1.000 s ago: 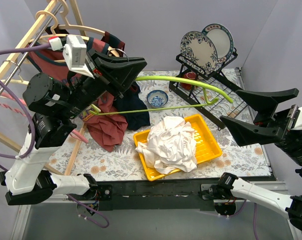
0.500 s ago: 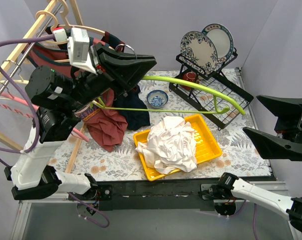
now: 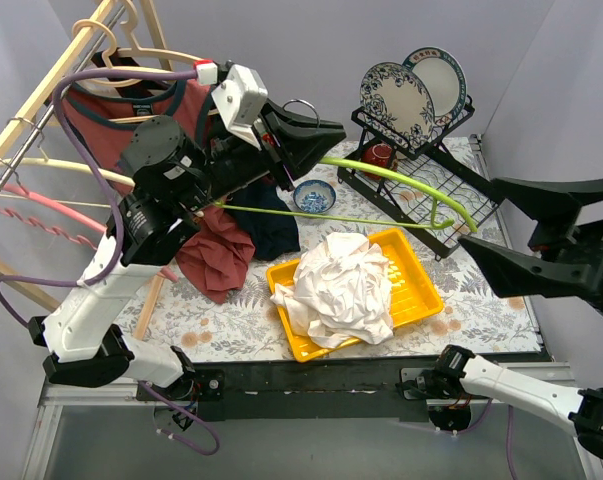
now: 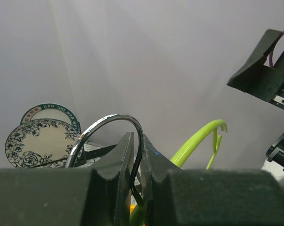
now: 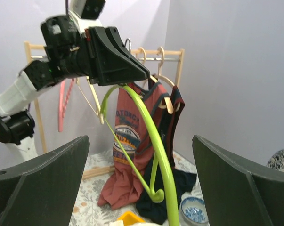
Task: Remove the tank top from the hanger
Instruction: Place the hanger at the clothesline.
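Left tool (image 3: 326, 130) clenched on green hanger (image 3: 401, 178) hook, raised over floral table (image 3: 231, 325). Right tool (image 3: 481, 215) released, empty. Yellow tray (image 3: 426, 300), dish rack (image 3: 468, 180), plain grey walls (image 3: 311, 50).

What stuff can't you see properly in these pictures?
- Top view: the left arm covers part of the red tank top and the spot where the left pincer clamps the green hanger.
- Top view: the white cloth hides most of the inside of the yellow tray.
- Top view: what is in the blue bowl is too small to tell.
- Left wrist view: the pincer's own fingers block the hanger's lower part and the table.
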Available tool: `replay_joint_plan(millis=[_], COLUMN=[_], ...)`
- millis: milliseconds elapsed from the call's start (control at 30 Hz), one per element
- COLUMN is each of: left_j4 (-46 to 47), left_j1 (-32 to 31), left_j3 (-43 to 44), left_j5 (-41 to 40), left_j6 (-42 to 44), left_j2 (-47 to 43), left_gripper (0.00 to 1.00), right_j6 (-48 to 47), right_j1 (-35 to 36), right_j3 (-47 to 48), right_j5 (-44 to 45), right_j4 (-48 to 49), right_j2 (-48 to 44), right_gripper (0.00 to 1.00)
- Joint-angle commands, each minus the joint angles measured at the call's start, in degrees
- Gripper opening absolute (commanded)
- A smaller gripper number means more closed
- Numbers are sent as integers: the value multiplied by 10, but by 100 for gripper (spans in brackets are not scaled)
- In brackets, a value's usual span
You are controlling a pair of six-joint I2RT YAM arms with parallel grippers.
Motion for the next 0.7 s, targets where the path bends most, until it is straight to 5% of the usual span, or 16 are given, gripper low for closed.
replay_joint_plan(millis=[0, 333, 633, 667], left_j4=[12, -3, -7, -5], left_j1=[-2, -2, -1, -1], left_j3=[-15, -2, 4, 4], left_j5=[21, 32, 33, 34], left_j6=[21, 34, 36, 33], left_j2=[-21, -8, -5, -5], left_gripper=[0, 0, 0, 0], right_j6=[-25, -10, -8, -10], right_j1=[0, 0, 0, 0], right_j3=[19, -18, -53, -56], right_j5=[37, 37, 20, 20], right_j4=[-44, -82, -74, -75], right_j2=[51, 67, 41, 43], right_gripper=[97, 56, 2, 1])
